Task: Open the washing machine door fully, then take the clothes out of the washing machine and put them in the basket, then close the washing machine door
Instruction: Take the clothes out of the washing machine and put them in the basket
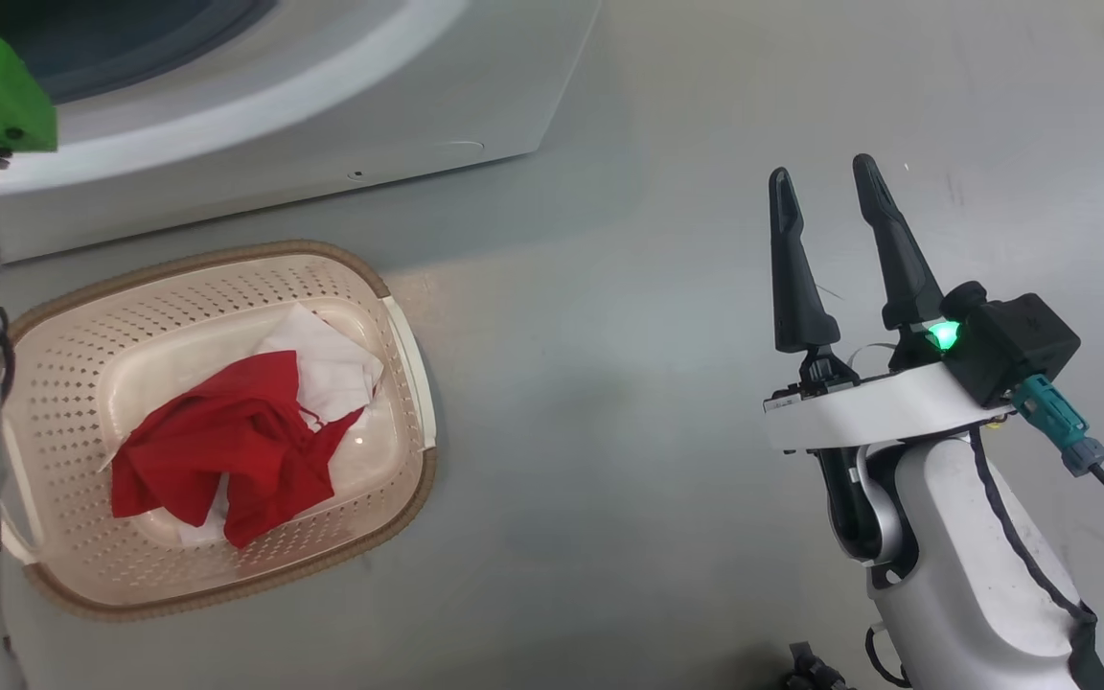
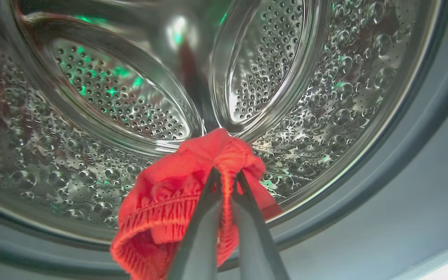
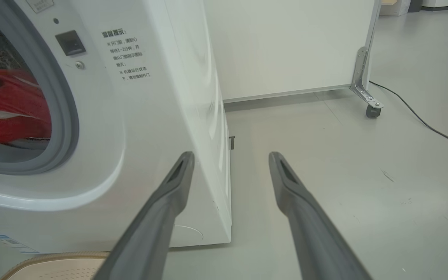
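**Inside the drum: one garment pinched, ready to come out**

Inside the washing machine point(image 3: 150, 116), the left gripper point(image 2: 227, 173) had its two fingers pressed almost together on a fold of a red garment point(image 2: 161, 210); the cloth bunched around the tips and sagged below them, against the perforated steel drum point(image 2: 123, 109). Over the bare floor point(image 1: 609, 383), well apart from the basket point(image 1: 63, 326), the right gripper point(image 1: 822, 172) hung with its fingers spread wide and nothing between them.

The step in hand looked to be the withdrawal. The hold was on a small fold only, so a slow, straight pull back through the opening would suit best; a slight lift should keep the trailing cloth off the grey rubber ring point(image 3: 66, 116), where it might snag.

The basket sat on the floor just beside the machine's front, with red and white clothes point(image 1: 236, 431) already in it; the garment should be carried over its middle and let go low, lest a sleeve drape over the brown rim. The right arm was best kept where it was, out of the way.
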Robot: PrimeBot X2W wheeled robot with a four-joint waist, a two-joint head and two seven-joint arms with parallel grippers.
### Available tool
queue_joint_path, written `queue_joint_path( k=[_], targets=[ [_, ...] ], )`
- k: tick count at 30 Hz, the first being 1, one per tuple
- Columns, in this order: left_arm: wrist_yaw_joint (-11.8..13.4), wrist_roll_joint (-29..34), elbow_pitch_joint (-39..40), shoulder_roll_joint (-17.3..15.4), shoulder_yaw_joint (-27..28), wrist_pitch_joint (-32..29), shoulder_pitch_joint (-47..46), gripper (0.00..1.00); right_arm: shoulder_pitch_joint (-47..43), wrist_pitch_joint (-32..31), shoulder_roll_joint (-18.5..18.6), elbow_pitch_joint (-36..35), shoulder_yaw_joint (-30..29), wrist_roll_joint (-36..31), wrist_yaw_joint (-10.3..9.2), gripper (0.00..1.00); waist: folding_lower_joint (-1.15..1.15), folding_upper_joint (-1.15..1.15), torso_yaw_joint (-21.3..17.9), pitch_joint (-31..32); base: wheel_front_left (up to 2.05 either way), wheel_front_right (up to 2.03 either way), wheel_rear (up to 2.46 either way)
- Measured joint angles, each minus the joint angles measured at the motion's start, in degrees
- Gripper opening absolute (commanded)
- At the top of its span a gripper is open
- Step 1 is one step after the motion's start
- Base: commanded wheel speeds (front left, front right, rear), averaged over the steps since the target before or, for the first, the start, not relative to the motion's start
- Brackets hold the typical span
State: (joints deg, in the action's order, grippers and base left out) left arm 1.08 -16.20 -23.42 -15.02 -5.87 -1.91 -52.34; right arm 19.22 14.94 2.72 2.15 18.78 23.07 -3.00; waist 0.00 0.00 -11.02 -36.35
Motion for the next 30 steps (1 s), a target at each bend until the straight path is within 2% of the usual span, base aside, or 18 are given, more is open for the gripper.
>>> queue_joint_path(
  k=[12,19,30],
  targets=[
    [0.7,-2.5,2.5,5.3,0.2,9.7,10.4,0.0,-4.0,0.0,0.1,1.9,-1.7,-2.8,0.93,1.0,0.0,0.0,3.8,5.8,0.0,0.0,0.0],
    [1.1,-2.6,4.6,6.8,0.1,14.4,16.6,0.0,-6.1,0.0,0.1,2.6,-1.6,-3.4,1.43,1.0,0.0,0.0,6.0,9.9,0.0,0.0,0.0],
    [2.2,-2.9,9.4,7.8,0.7,15.7,25.1,0.0,-10.8,0.0,0.1,4.1,-1.5,-4.1,1.94,1.0,0.0,0.0,8.4,17.4,0.0,0.0,0.0]
  ],
)
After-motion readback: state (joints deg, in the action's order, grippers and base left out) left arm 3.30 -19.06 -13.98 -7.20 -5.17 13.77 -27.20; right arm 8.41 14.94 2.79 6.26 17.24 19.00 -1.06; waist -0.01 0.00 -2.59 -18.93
